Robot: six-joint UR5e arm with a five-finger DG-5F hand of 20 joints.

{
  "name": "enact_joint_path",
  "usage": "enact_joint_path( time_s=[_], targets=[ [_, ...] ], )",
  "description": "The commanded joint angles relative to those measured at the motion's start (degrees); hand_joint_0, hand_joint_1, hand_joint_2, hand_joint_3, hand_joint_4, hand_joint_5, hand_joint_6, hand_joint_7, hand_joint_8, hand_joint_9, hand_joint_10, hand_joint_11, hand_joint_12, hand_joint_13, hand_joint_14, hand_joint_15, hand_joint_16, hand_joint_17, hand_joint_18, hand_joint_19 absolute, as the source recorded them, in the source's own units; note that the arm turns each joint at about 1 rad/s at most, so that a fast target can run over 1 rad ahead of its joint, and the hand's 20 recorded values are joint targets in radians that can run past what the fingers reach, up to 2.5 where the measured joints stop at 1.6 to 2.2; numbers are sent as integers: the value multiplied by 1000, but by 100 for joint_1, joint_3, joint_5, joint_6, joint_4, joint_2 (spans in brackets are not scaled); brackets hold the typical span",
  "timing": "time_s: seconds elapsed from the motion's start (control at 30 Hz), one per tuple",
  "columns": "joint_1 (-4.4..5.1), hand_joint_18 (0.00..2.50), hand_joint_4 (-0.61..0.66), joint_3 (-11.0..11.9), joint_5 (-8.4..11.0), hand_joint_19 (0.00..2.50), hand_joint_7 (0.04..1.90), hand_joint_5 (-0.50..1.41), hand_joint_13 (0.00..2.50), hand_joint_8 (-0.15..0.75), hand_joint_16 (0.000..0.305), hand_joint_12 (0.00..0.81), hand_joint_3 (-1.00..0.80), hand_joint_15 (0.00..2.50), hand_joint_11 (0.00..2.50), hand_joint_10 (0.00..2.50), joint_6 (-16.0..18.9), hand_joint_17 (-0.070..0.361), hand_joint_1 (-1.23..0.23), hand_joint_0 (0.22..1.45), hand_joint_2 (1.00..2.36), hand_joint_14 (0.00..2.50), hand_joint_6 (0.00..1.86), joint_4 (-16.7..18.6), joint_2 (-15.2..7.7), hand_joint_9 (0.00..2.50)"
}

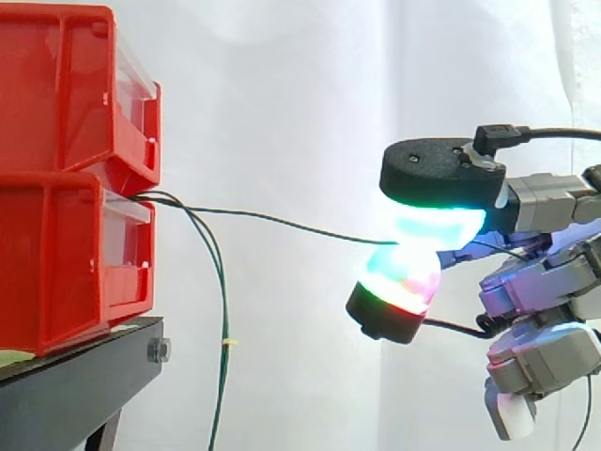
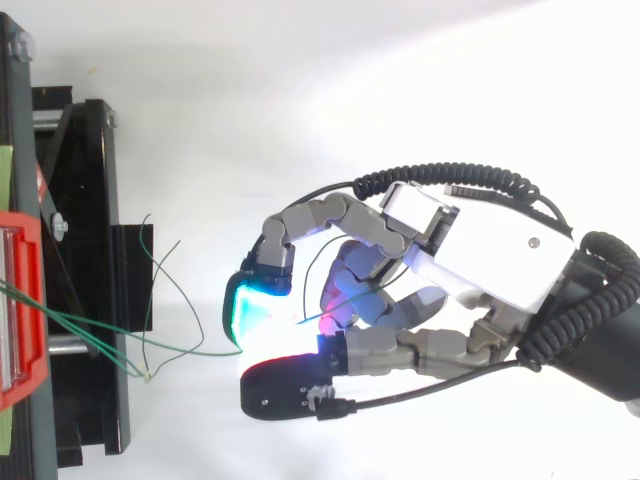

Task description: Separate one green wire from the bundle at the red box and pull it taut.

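Green wire (image 1: 282,223) runs nearly straight from the gap between the red bins (image 1: 56,188) to the hand (image 2: 490,250), passing between two glowing pads (image 1: 432,225). The pads are pressed together on the wire; the other fingers curl loosely below. The rest of the bundle (image 1: 223,310) hangs slack beside the stand (image 1: 75,385).

The end of the green wire (image 1: 282,222) sticks out past the fingers (image 1: 437,171) (glowing pads); the red bins (image 1: 66,235) are cropped at left.
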Motion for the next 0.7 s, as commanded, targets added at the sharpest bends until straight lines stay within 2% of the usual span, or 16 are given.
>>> enact_joint_path(
  time_s=[0.0,0.67],
  targets=[
    [2,835,16,3,4,885,1123,-121,1418,242,33,293,-167,1535,1393,1565,0,74,-730,591,1018,15,936,0,1,1358],
    [2,834,14,3,4,882,1123,-121,1416,237,33,294,-166,1528,1402,1551,0,74,-731,591,1018,15,936,0,1,1360]
  ],
)
